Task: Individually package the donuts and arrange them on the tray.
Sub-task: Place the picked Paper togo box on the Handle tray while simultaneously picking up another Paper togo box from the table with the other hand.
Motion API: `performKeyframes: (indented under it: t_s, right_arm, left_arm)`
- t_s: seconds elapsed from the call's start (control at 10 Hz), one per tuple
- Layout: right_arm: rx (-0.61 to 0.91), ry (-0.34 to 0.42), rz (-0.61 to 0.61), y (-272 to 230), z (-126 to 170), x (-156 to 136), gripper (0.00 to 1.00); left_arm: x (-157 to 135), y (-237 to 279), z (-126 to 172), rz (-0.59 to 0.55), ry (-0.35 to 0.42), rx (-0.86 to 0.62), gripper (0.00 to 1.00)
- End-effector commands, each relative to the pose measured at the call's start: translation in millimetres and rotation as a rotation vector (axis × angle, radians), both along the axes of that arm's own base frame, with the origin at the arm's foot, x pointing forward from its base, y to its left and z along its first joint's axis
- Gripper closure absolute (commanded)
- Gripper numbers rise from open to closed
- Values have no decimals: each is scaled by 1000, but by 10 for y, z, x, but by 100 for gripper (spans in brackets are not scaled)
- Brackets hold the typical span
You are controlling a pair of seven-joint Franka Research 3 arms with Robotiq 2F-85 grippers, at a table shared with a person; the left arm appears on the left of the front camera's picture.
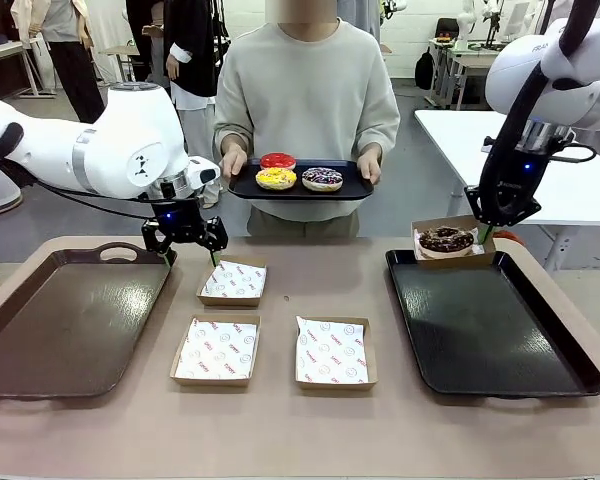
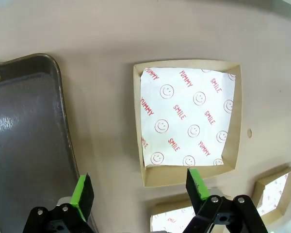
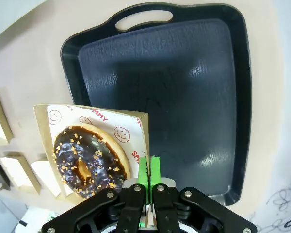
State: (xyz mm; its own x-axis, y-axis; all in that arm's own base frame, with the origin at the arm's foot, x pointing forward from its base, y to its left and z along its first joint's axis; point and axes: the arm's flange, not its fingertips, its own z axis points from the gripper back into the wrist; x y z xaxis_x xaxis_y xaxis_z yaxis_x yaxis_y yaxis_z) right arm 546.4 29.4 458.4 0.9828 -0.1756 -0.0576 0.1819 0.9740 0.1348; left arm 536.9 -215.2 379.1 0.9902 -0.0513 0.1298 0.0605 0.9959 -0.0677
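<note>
The left gripper (image 1: 192, 256), its fingers spread wide and grasping nothing, hangs between the brown serving tray (image 1: 72, 325) and the nearby paper-lined box (image 1: 234, 281), one of three donut-free cardboard boxes on the table. In the middle, at the far side, the person's right hand (image 1: 234, 160) and left hand (image 1: 368, 165) hold a small black tray (image 1: 244, 186) carrying the red donut (image 1: 278, 160), the yellow donut (image 1: 276, 178) and the purple-brown donut (image 1: 322, 179). To the right, the right gripper's (image 3: 149, 165) fingers are clenched on the wall of a cardboard box (image 3: 140, 127) that holds the dark chocolate donut (image 3: 89, 160), at the far-left corner of the large black tray (image 1: 496, 325).
</note>
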Motion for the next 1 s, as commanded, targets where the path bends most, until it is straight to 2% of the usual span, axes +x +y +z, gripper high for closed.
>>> performKeyframes:
  t_s: [0.0, 0.7, 0.9]
  right_arm:
    - [-1, -3, -2, 3, 17, -12, 98]
    - [-1, -3, -2, 3, 17, -12, 98]
    - [37, 14, 7, -123, -70, 55, 98]
  left_arm:
    - [-47, -6, 36, -2, -2, 2, 0]
    - [-47, -6, 36, -2, -2, 2, 0]
    - [41, -4, -11, -15, 6, 31, 0]
